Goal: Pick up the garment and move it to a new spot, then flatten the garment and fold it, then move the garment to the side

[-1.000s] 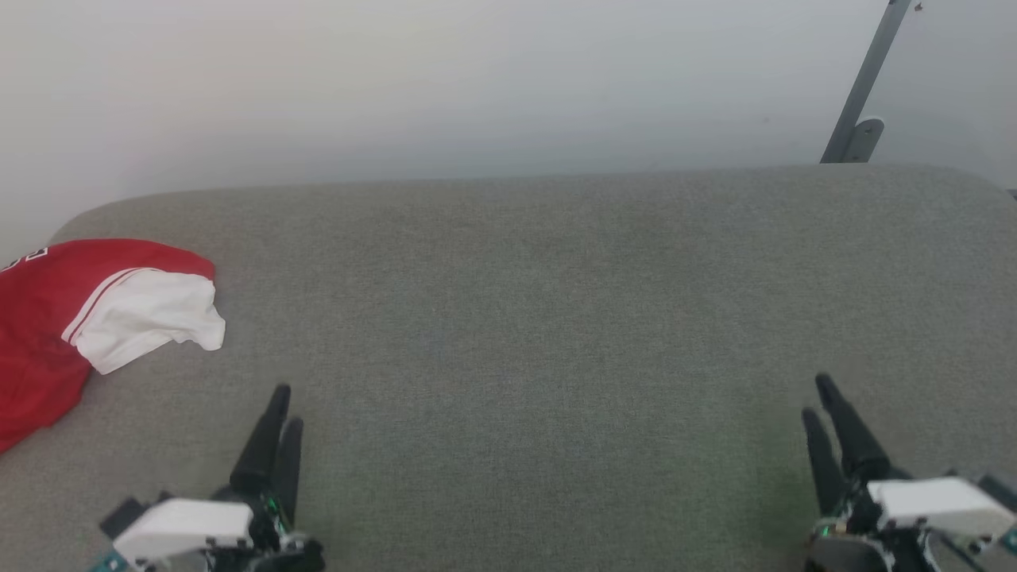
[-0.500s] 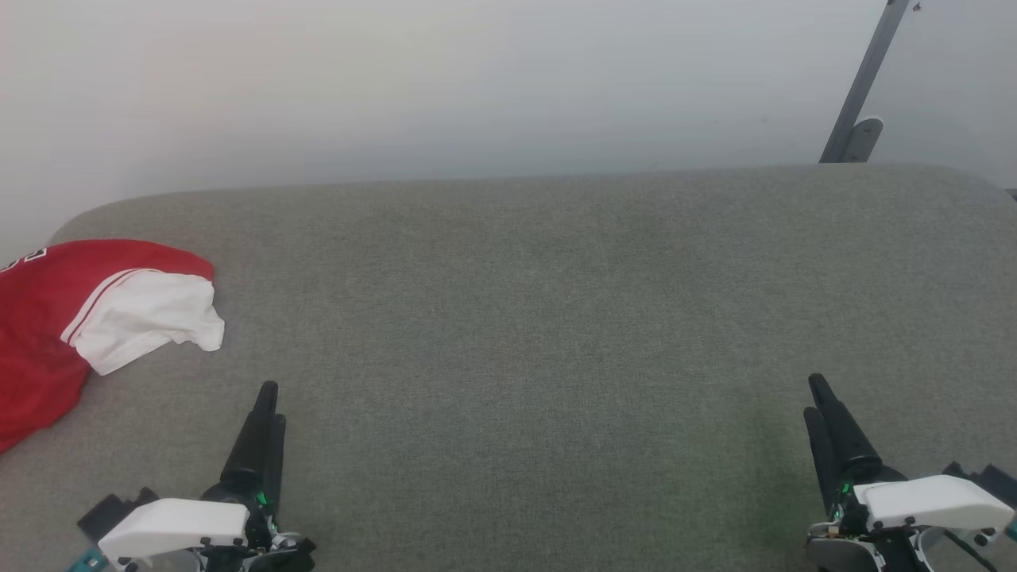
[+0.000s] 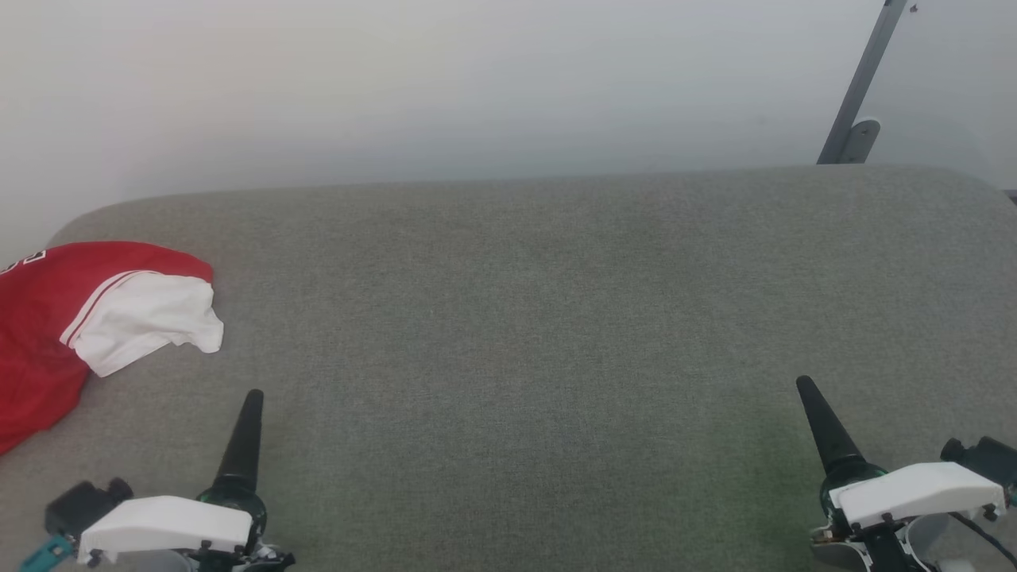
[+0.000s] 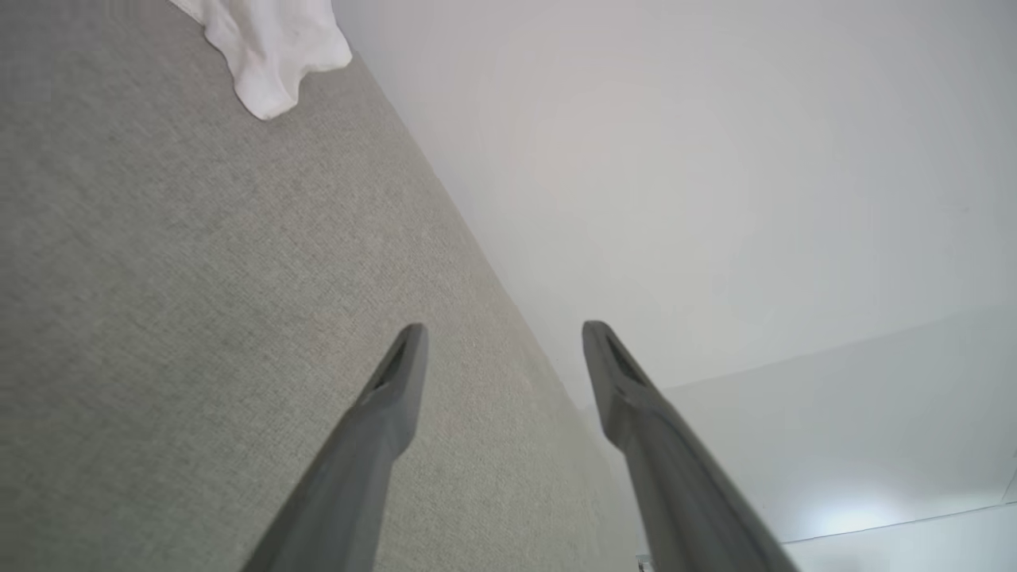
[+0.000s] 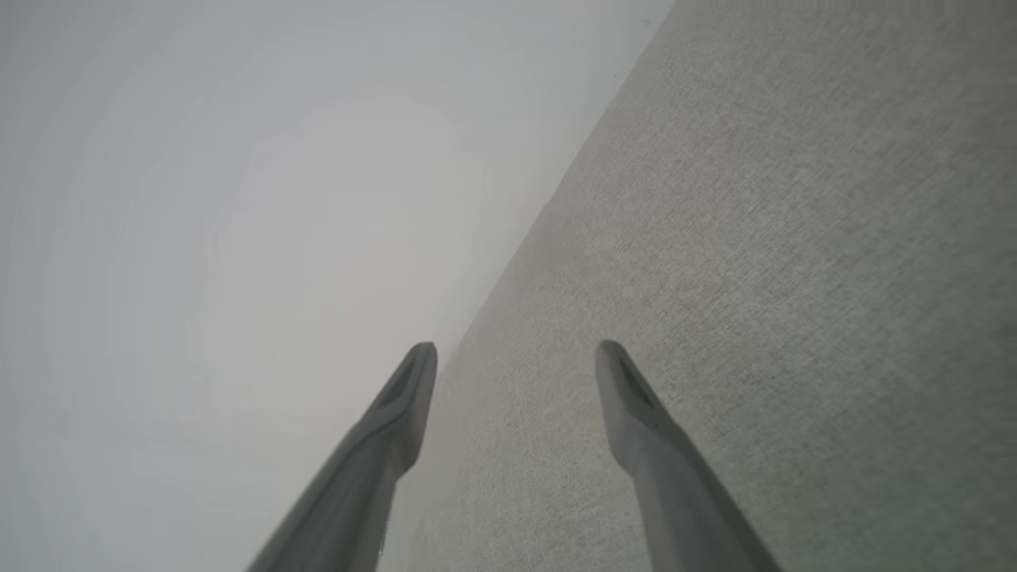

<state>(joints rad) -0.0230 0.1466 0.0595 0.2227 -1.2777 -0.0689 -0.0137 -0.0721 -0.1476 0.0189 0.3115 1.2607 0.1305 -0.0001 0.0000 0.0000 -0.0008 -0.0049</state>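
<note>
Head view: garment point(image 3: 48, 334) lies bunched at the far left of the tabletop point(image 3: 516, 318). Left end effector point(image 3: 253, 397) and right end effector point(image 3: 804, 387) hover empty, jaws spread. Pickup looks not yet begun; next, the left must reach over and pinch cloth.

A wide grey woven-fabric surface point(image 3: 556, 318) with rounded far corners stretches from near to far. Behind it stands a plain, pale wall point(image 3: 397, 79), softly and evenly lit. At the far right, a slanted grey metal bar point(image 3: 863, 79) rises beside a small bracket point(image 3: 862, 133).
</note>
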